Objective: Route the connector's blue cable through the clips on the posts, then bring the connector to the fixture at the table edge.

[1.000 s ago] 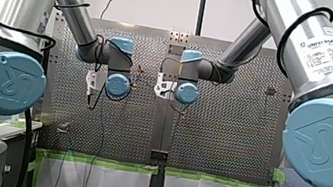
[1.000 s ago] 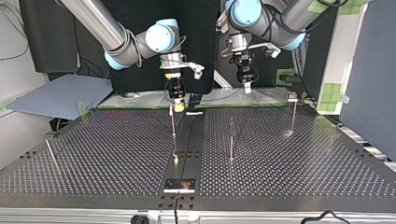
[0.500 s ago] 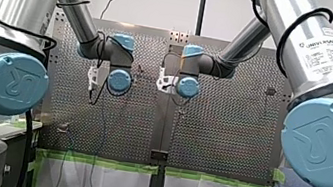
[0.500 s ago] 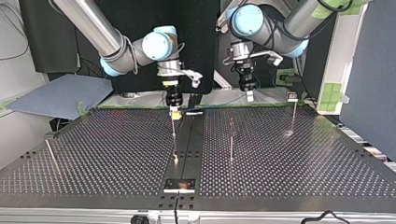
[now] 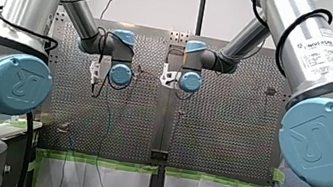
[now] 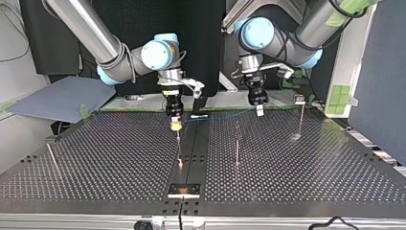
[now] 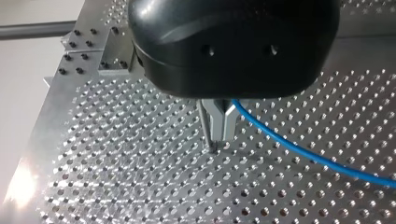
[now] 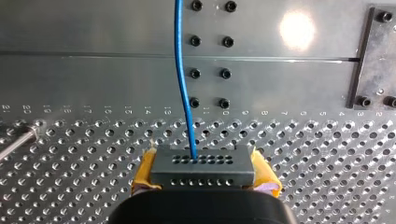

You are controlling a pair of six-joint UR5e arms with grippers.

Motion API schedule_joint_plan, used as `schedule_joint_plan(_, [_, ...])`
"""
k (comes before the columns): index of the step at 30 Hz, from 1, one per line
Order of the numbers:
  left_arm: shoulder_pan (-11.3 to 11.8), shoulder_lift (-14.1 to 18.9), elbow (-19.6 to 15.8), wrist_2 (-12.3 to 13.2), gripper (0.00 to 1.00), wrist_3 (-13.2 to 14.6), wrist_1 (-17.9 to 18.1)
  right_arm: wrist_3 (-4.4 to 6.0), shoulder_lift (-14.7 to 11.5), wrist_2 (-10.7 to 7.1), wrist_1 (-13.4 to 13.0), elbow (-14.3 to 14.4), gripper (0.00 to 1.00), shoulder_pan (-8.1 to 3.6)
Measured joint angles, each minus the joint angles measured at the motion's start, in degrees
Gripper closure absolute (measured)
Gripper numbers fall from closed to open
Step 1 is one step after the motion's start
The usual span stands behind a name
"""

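On the tabletop (image 6: pixel 297 167), top view: fixture (image 6: pixel 184 190) at near edge, post (image 6: pixel 178 141) behind it. Farther back, connector (image 8: pixel 201 165) between my right hand's (image 6: pixel 175 125) fingers; cable (image 6: pixel 220 115) across to my left hand (image 6: pixel 259 111) at right.

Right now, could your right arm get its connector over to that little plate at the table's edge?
Probably yes. My right gripper holds the connector, and in the top view only one thin post stands between it and the fixture, which it could likely pass beside.
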Motion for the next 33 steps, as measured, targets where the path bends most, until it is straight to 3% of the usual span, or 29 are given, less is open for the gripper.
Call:
schedule_joint_plan(9, [1.57, -0.02, 1.14, 3.85, 1.0, -0.42, -1.01, -0.13, 0.0, 0.0, 1.44, -1.04, 0.88, -0.73])
schedule_joint_plan(22, [3.74, -0.07, 1.64, 6.43, 1.0, -0.37, -1.22, -0.11, 0.0, -0.1, 2.04, -1.52, 0.88, -2.04])
schedule_joint_plan(33, [5.68, -0.14, 3.59, 10.44, 1.0, -0.72, -2.42, -0.14, 0.0, -1.93, 2.57, -1.97, 0.88, -2.37])
